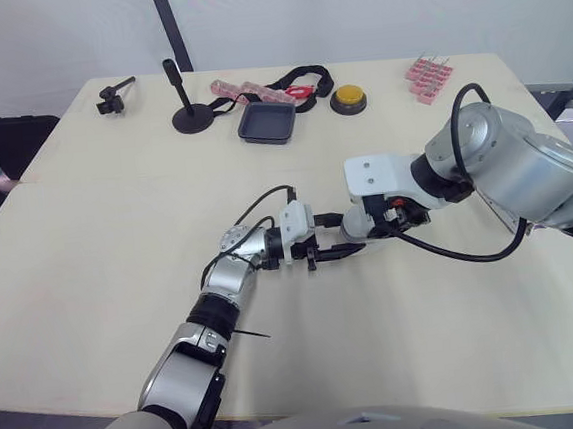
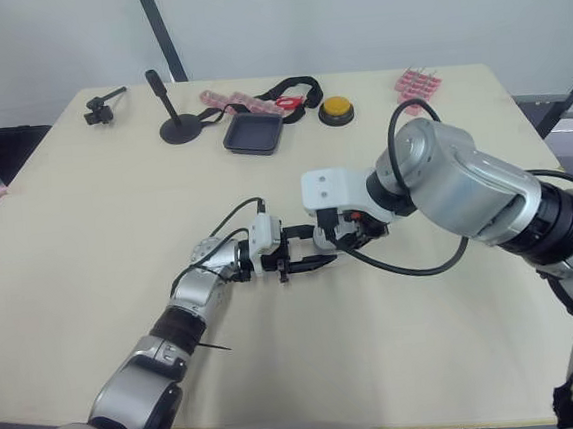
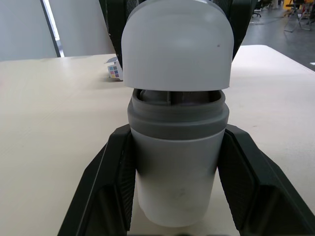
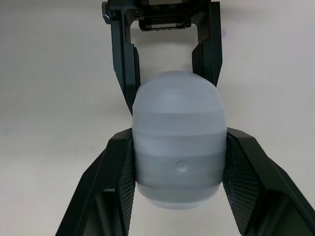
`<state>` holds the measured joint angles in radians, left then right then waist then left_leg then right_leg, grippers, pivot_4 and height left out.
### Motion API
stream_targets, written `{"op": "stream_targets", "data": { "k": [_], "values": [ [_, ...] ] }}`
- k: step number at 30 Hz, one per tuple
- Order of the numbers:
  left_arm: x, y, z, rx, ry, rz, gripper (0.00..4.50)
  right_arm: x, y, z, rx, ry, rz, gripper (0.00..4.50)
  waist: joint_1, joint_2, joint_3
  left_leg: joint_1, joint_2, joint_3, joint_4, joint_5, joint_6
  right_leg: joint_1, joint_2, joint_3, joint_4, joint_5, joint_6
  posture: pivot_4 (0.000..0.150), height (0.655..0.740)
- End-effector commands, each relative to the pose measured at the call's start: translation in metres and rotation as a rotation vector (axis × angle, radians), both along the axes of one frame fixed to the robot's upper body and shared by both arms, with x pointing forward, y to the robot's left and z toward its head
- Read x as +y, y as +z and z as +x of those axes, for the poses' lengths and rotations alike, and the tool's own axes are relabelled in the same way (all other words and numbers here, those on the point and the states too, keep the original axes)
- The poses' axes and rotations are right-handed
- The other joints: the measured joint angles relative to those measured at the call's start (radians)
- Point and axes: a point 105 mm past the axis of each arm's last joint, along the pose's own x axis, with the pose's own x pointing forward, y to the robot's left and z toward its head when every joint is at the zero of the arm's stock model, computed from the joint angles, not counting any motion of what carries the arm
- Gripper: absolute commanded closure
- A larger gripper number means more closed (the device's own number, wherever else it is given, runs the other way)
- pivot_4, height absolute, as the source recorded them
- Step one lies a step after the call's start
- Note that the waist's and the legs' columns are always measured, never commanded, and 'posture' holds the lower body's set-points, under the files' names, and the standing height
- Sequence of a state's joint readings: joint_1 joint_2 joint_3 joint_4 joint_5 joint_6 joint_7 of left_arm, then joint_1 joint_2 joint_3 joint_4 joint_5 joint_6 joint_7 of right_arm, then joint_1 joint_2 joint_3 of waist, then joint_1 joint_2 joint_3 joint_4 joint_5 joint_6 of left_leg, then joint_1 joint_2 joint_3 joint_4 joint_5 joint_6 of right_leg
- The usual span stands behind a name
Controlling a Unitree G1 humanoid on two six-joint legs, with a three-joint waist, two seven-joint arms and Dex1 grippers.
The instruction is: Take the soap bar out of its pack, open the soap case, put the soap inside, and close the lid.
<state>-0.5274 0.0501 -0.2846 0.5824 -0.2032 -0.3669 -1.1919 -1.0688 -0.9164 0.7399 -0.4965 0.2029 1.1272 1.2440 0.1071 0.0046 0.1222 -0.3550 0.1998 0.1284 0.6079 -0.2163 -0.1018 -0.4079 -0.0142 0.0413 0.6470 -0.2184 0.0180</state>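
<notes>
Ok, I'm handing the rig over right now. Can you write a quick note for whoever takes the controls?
Left gripper: shut on the body of the soap case, near the middle of the table.
Right gripper: shut on the lid, from above.
Lid: raised just off the grey collar with a thin gap; not fully off, not seated.
Soap: cannot tell whether the bar is inside.
Done: case gripped at both ends, lid loose.
Left: check for the bar first. If it is in, press the lid shut; otherwise pull the lid off, unpack the bar, load it and close.
</notes>
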Motion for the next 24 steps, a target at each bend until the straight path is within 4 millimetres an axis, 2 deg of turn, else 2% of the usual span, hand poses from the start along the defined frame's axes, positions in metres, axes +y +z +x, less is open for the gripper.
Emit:
{"op": "stream_targets", "data": {
  "k": [1,13,14,18,19,24],
  "values": [
    [-0.0018,0.0007,0.0009,-0.010,-0.002,0.008,2.64,0.0000,-0.0038,0.0002,-0.004,0.007,-0.015,2.53,0.000,0.000,0.000,0.000,0.000,0.000,0.000,0.000,0.000,0.000,0.000,0.000,0.000,0.000,0.000,0.150,0.7400],
    [-0.0011,0.0001,0.0005,-0.009,-0.005,0.013,2.64,0.0021,-0.0018,0.0006,-0.018,0.018,-0.007,2.53,-0.002,0.000,0.000,0.000,0.000,0.000,0.000,0.000,0.000,0.000,0.000,0.000,0.000,0.000,0.000,0.150,0.7400],
    [-0.0014,0.0000,0.0004,-0.009,-0.006,0.014,2.64,0.0023,-0.0014,0.0005,-0.019,0.019,-0.005,1.49,-0.001,0.000,0.000,0.000,0.000,0.000,0.000,0.000,0.000,0.000,0.000,0.000,0.001,0.000,0.000,0.150,0.7400],
    [-0.0018,0.0001,0.0002,-0.008,-0.009,0.014,2.64,0.0032,-0.0006,0.0006,-0.022,0.020,-0.002,0.23,0.001,0.000,0.000,0.000,0.000,0.000,0.000,0.000,0.000,0.000,0.000,0.000,0.000,0.000,0.000,0.150,0.7400],
    [-0.0018,0.0001,0.0002,-0.008,-0.009,0.013,2.64,0.0034,-0.0002,0.0006,-0.022,0.019,-0.001,0.05,0.002,0.000,0.000,-0.001,0.000,0.000,0.000,0.000,0.000,0.000,0.000,0.000,0.000,0.000,0.000,0.150,0.7400],
    [-0.0022,0.0002,0.0002,-0.007,-0.011,0.014,2.64,0.0036,0.0005,0.0016,-0.028,0.017,0.002,0.05,0.001,0.000,0.000,-0.001,0.000,0.000,-0.001,0.000,0.000,0.000,0.000,0.000,-0.001,0.000,0.000,0.150,0.7400]
  ]
}}
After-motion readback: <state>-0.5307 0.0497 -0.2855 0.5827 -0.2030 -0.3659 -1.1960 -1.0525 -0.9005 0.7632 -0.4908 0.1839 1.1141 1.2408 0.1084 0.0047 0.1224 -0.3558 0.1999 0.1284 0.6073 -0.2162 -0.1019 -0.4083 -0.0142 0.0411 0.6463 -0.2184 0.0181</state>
